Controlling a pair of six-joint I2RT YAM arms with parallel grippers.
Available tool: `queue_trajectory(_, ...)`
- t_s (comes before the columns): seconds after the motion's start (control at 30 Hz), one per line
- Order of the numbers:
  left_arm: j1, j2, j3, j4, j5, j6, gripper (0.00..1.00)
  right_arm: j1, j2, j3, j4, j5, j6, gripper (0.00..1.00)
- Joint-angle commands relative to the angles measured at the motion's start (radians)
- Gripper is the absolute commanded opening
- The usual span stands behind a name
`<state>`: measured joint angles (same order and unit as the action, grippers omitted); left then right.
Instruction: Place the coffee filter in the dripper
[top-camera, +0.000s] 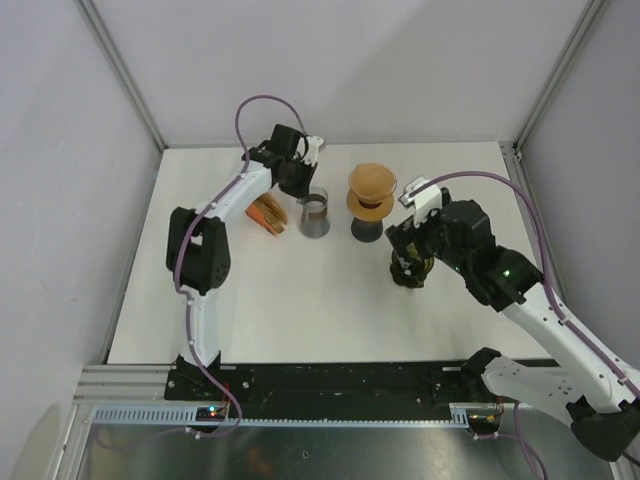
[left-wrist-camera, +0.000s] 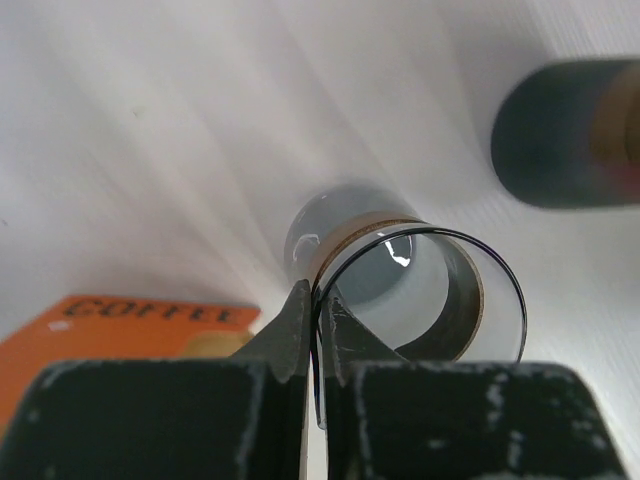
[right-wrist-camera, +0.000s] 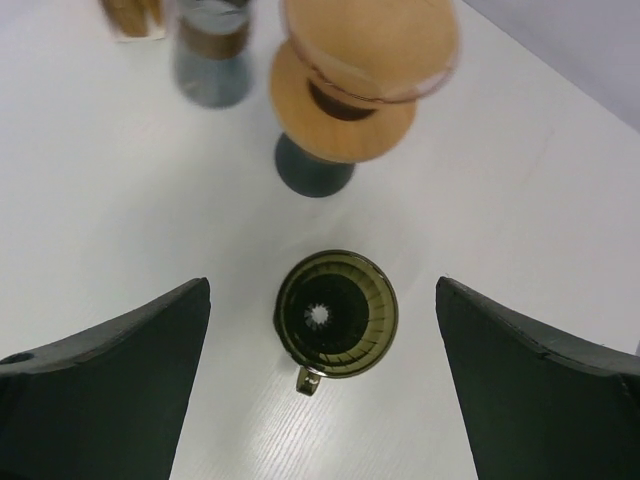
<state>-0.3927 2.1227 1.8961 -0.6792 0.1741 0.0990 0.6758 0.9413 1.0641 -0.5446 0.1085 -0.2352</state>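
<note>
Glass is what the left gripper (left-wrist-camera: 315, 300) has pinched: its black fingers are closed on the thin rim of the clear glass cylinder with a tan band (left-wrist-camera: 420, 300), one finger inside the wall and one outside, probably to steady or shift it. Just left of those fingers lies a flat orange packet (left-wrist-camera: 130, 330) printed "COFFEE"; no other lettering is legible. The right gripper (right-wrist-camera: 322, 290) hangs wide open and empty, directly above the dark green ribbed dripper with a small handle (right-wrist-camera: 336, 313), seemingly lined up over it. Beyond its fingers stands a tan domed piece on a dark round foot (right-wrist-camera: 360, 50). Whether that or the packet holds the coffee filter cannot be told; the dripper holds none.
</note>
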Motion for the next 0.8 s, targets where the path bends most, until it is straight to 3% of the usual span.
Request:
queue_trajectory(0.0, -0.005, -0.185, -0.111, -0.010, 0.091, 0.026, 0.00, -0.089, 0.000, -0.004, 0.043, 0.088, 0.107, 0.99)
queue_trajectory(0.37, -0.071, -0.433, -0.403, 0.028, 0.223, 0.073, 0.00, -0.479, -0.006, -0.171, 0.070, -0.014, 0.483, 0.99)
queue_trajectory(0.5, -0.140, -0.483, -0.473, 0.068, 0.208, 0.096, 0.00, -0.545, -0.031, -0.264, 0.117, -0.087, 0.556, 0.96)
queue_trajectory(0.77, -0.237, -0.504, -0.564, 0.136, 0.200, 0.133, 0.00, -0.557, 0.003, -0.363, 0.179, -0.179, 0.578, 0.84)
